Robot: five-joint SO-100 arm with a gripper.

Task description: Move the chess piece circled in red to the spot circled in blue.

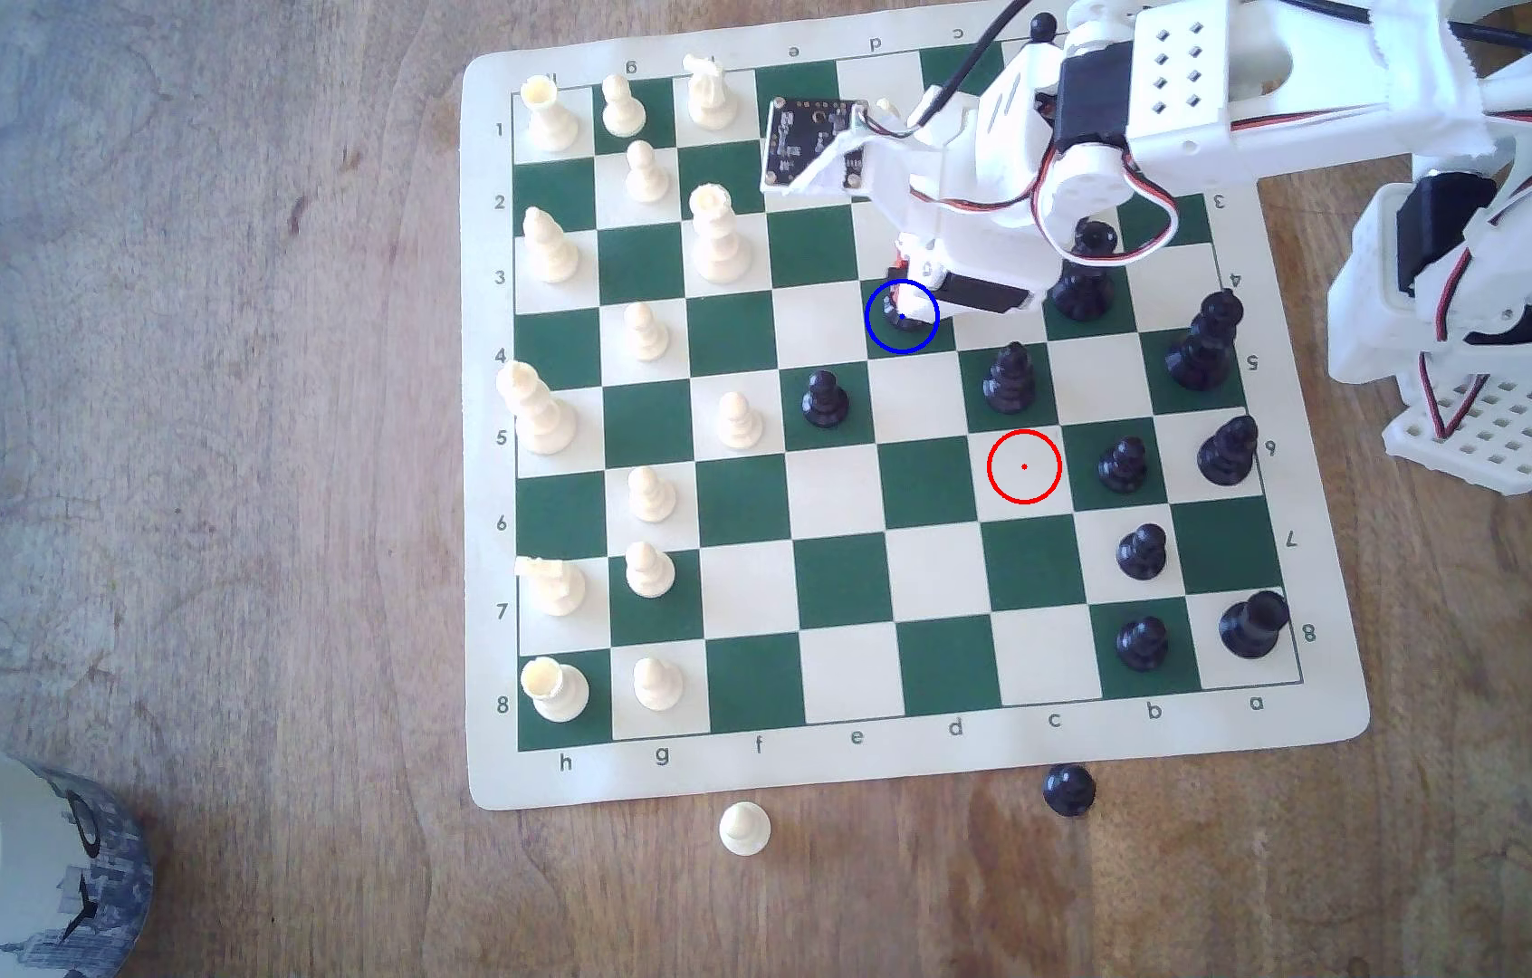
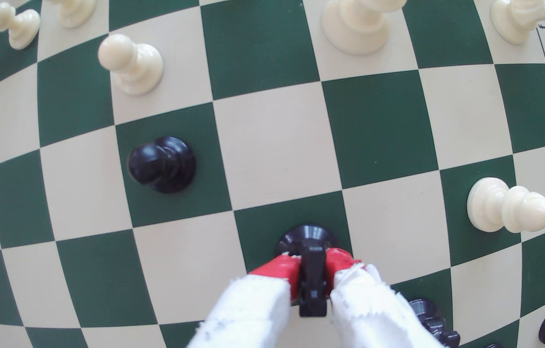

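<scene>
The black knight (image 2: 311,277) stands between the red-tipped fingers (image 2: 278,267) of my gripper (image 2: 311,264), which is shut on it. Its round base (image 2: 308,236) sits low over a dark green square (image 2: 257,234). In the exterior view my gripper (image 1: 908,306) reaches down inside the blue ring, where the knight (image 1: 889,310) shows as a dark shape on the blue-ringed green square (image 1: 932,340). The red ring marks a bare cream square (image 1: 1024,465) further down the exterior view and to its right. Whether the base touches the board I cannot tell.
A black pawn (image 1: 824,400) and another black piece (image 1: 1010,381) stand one square off the blue ring. More black pieces (image 1: 1084,282) crowd under the arm. White pieces fill the exterior view's left. Off the board lie a white pawn (image 1: 744,828), a black pawn (image 1: 1069,788) and a mug (image 1: 10,846).
</scene>
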